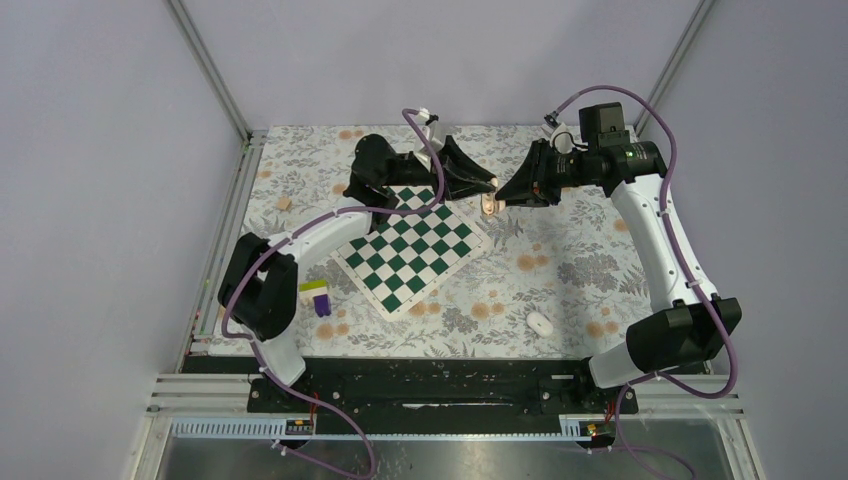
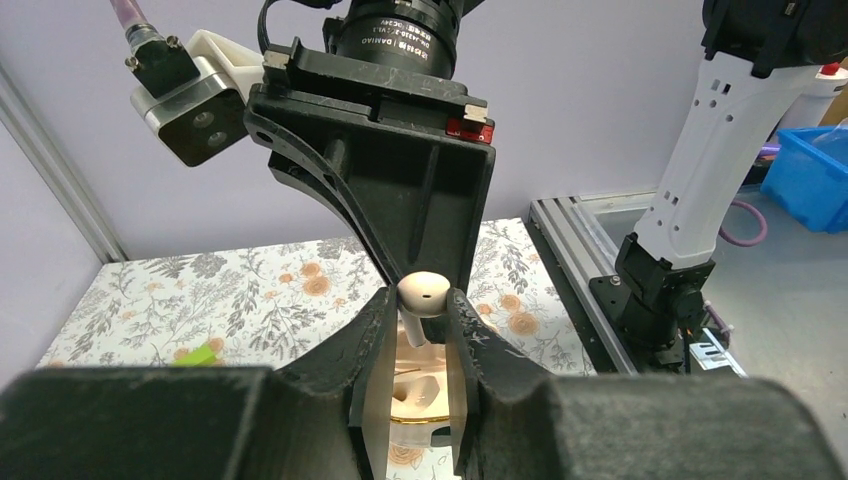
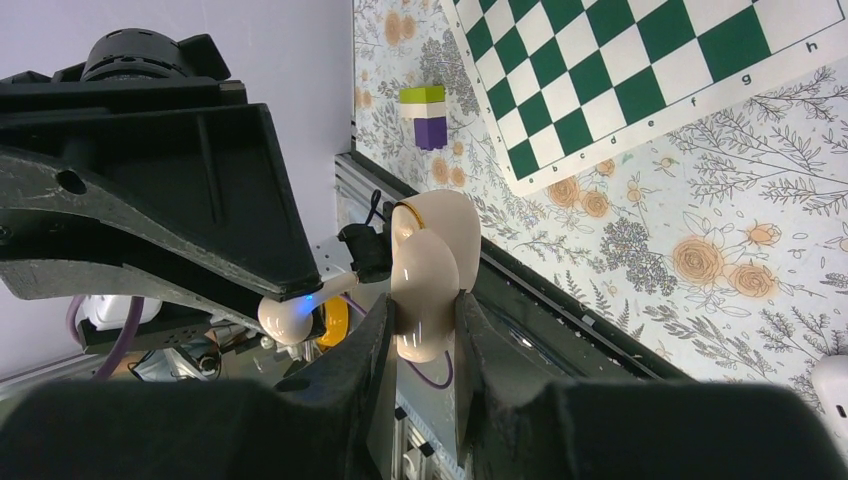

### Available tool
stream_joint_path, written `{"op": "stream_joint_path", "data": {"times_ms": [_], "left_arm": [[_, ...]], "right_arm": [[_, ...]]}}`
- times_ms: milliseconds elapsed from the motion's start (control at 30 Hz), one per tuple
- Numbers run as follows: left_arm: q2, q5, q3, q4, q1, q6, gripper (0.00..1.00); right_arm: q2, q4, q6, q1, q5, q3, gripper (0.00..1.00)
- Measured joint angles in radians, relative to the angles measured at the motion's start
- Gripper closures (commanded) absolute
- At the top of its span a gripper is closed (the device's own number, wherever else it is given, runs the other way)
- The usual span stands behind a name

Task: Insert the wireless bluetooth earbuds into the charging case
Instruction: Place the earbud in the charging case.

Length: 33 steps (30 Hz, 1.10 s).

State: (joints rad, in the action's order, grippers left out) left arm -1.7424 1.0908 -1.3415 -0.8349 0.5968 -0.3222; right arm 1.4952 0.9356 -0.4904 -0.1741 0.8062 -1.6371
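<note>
My left gripper is shut on a white earbud, pinched at the fingertips with its stem pointing down. Right below it lies the open beige charging case, a hollow showing inside. My right gripper is shut on that charging case, its lid swung open. From the right wrist the held earbud shows just left of the case, apart from it. In the top view the case sits between both grippers, past the board's far corner. A white computer mouse lies on the cloth near the front.
A green-and-white chessboard lies tilted at the table's middle. A green, white and purple block stack stands by the left arm. A small tan block sits at the far left. Metal rails edge the table.
</note>
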Motion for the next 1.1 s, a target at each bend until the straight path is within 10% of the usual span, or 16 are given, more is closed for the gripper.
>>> {"op": "stream_joint_path", "data": {"times_ms": [1100], "left_arm": [[-0.014, -0.022, 0.060, -0.195, -0.020, -0.129, 1.00]], "right_arm": [[0.000, -0.006, -0.034, -0.001, 0.008, 0.000, 1.00]]}}
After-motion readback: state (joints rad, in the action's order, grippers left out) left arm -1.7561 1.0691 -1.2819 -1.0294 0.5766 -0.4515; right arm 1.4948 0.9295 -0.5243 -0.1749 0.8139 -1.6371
